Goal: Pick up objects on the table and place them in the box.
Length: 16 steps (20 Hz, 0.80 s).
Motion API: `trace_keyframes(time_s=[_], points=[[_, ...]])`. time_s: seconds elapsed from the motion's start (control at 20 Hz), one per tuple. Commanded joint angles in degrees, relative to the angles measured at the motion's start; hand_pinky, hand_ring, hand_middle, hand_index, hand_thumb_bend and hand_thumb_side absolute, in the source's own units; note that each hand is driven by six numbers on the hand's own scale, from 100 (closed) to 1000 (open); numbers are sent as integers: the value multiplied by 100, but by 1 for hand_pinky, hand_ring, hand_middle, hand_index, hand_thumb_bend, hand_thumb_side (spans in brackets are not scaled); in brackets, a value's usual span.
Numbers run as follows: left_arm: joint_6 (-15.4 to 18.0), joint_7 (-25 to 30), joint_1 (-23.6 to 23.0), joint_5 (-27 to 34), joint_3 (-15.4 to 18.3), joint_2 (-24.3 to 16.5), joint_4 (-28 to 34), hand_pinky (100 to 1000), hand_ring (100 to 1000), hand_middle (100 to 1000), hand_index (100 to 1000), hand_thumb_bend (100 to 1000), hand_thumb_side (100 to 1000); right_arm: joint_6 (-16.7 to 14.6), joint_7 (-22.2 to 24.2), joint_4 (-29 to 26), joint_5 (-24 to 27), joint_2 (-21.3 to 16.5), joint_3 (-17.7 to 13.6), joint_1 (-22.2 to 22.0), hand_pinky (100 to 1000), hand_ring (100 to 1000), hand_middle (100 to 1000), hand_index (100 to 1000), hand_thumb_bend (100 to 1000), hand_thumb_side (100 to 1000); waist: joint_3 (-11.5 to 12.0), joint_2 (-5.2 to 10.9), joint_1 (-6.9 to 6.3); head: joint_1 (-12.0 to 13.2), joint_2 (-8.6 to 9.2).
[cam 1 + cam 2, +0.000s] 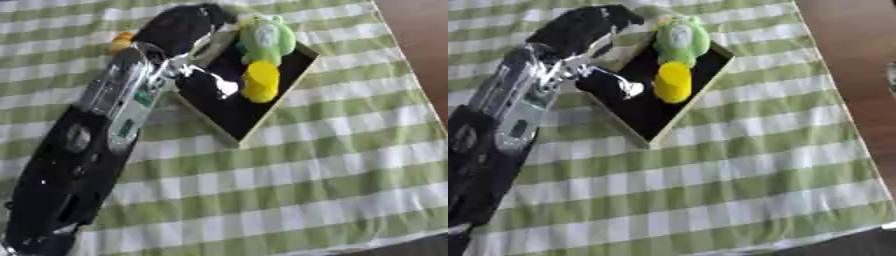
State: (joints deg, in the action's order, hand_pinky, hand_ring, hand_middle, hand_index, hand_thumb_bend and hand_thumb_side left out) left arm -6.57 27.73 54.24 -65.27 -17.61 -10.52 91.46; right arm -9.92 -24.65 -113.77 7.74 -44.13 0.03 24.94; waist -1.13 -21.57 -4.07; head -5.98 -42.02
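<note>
The robot's black left hand [185, 25], fingers open and holding nothing, hovers over the shallow black-lined box [229, 112] holding a green plush toy [267, 37] and yellow cylinder [260, 82].

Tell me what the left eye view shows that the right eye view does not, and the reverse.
Only the left eye view shows a small orange object on the cloth, left of the robot's left hand.

Only the right eye view shows a wider strip of bare brown tabletop, with a pale shape at its right edge that cannot be made out.

Both show the green-and-white striped cloth, the shallow black box with pale rim, and the green plush toy and yellow cylinder inside it.
</note>
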Motion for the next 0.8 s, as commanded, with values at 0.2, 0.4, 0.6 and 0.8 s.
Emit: trace_keyframes(time_s=[0.2,0.4,0.6,0.8], points=[[-498,163,353,563,659,-1477,343,918,883,835,920,478,423,-14,-77,-82,-18,-248,-107,-31,911,844,711,802,100,610,-2,175,-12,-134,-74],[-608,203,525,836,787,-1806,-449,915,881,830,920,516,442,-17,-57,-82,-30,-277,-85,-23,911,844,712,802,100,607,-20,163,-15,-60,-8],[-640,97,626,932,830,-1822,-1037,914,880,828,920,544,466,-27,-13,-82,-34,-323,-48,51,911,845,713,803,100,605,-31,125,-31,207,71],[-612,74,721,1002,827,-1754,-1447,911,878,823,914,580,474,-32,21,-82,-21,-357,-9,152,911,844,713,803,100,605,-59,89,-51,293,173]])
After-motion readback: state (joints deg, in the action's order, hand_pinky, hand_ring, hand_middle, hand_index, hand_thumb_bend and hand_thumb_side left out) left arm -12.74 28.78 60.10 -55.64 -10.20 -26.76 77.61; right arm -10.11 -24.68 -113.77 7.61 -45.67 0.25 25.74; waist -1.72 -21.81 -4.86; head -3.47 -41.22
